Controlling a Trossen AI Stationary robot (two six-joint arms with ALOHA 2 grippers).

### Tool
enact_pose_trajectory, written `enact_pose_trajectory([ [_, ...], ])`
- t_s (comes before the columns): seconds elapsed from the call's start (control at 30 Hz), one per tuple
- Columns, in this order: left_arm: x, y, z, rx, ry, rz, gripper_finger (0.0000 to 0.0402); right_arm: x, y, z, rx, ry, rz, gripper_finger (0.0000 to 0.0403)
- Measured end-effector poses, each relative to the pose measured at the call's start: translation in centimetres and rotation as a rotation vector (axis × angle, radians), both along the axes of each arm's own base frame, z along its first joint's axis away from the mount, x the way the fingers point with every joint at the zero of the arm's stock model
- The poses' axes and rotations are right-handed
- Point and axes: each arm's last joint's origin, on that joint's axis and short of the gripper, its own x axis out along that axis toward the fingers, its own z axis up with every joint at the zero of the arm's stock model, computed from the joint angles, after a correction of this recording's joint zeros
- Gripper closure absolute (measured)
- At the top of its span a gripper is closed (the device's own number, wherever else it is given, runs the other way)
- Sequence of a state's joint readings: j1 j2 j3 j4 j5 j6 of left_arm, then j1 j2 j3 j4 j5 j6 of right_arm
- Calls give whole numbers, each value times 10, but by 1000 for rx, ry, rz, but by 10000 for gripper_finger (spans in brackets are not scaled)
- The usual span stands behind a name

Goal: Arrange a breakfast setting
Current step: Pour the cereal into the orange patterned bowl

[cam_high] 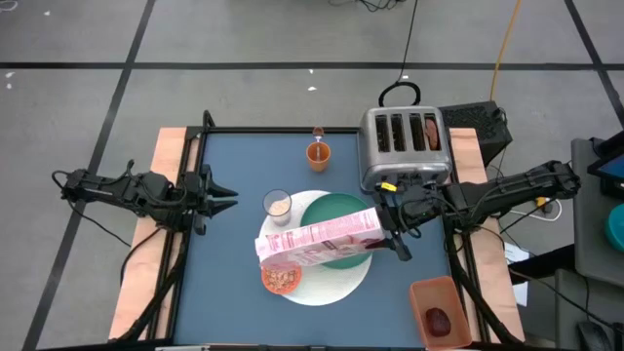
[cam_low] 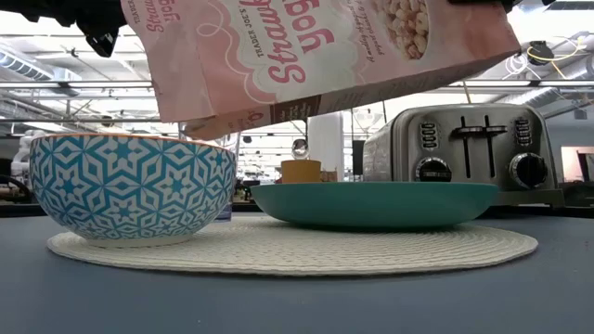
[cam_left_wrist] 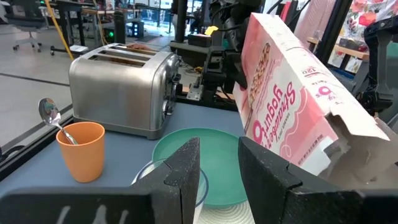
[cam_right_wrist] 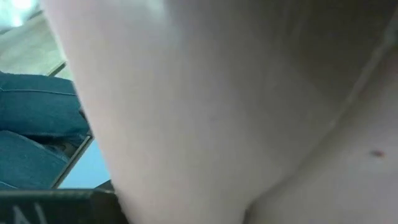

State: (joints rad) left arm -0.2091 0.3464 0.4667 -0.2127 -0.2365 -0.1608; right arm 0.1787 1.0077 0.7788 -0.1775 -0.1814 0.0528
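Cereal bowl (cam_high: 281,278) sits on the white mat (cam_high: 331,283) beside the green plate (cam_high: 336,210) — right gripper (cam_high: 388,226) clamps the tipped pink cereal box (cam_high: 317,240) above it; left gripper (cam_high: 222,198) waits narrow, empty.

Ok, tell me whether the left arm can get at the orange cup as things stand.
Probably yes. The left gripper waits at the table's left edge, holding nothing, and only bare blue tabletop lies between it and the orange cup. The cereal box, held tilted by the right gripper, is off that path.
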Motion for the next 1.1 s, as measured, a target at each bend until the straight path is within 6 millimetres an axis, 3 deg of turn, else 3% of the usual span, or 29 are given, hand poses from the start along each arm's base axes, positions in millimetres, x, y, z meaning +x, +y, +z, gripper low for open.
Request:
enact_pose_trajectory([
  [0.67,0,0,0,0,0,0,286,9,-2,22,9,-252,-114,186],
  [1.1,0,0,1,-4,-12,0,286,11,-6,63,-68,-704,-247,186],
])
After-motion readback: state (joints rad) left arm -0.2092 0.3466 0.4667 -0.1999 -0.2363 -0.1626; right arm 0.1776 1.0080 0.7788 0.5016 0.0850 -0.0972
